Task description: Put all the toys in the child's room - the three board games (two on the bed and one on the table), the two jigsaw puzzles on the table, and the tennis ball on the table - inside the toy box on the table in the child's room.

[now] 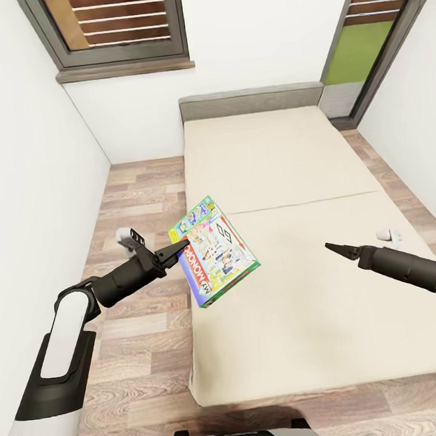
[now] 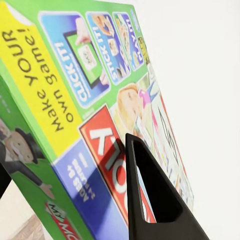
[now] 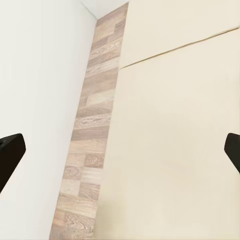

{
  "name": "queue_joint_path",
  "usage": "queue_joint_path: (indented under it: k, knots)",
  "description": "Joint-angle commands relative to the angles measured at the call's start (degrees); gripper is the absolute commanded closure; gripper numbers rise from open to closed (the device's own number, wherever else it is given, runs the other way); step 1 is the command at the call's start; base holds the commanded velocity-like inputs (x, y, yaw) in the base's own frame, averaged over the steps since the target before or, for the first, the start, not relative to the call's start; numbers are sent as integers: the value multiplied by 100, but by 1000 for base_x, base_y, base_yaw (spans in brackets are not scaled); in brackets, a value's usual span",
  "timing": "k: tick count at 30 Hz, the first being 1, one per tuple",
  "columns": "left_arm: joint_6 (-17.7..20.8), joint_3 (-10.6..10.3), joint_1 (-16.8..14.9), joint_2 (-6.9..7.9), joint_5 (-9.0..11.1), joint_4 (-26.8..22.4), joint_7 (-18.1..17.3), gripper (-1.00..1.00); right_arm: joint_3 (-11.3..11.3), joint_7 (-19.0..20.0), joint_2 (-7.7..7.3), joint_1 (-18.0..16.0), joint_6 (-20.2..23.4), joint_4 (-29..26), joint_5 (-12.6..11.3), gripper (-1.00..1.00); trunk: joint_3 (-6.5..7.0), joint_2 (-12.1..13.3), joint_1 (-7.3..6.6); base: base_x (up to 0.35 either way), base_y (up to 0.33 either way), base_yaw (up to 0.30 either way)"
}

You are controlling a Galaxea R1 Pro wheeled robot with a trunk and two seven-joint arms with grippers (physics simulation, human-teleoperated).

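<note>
Left claw: clamped on the near-left edge of the My Monopoly board game, holding it tilted above the bed's left edge.
Bed: beige mattress, centre.
Right claw: above the mattress, spread wide, holding nothing.

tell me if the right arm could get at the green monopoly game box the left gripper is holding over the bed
Probably yes. The right gripper hangs open above the plain beige mattress, and nothing lies between it and the green Monopoly game box, which the left gripper holds by its near edge.
</note>
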Motion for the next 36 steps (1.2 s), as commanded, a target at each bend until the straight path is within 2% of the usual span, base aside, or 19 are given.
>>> queue_joint_path:
  k: [1,20,28,36]
  knots:
    - [6,-2,-4,3,-38,1,-41,100,-4,32,2,-5,21,0,20,-100,2,-9,3,0,0,0]
    - [6,-3,-4,3,-39,3,-34,100,9,-68,37,-5,21,4,37,-100,178,-9,3,0,0,0]
    - [6,-3,-4,3,-39,3,-32,100,213,-489,161,-5,17,-1,37,-100,252,-9,3,0,0,0]
    - [6,-2,-4,3,-39,3,-32,100,363,-682,210,-5,13,1,37,-100,326,-9,3,0,0,0]
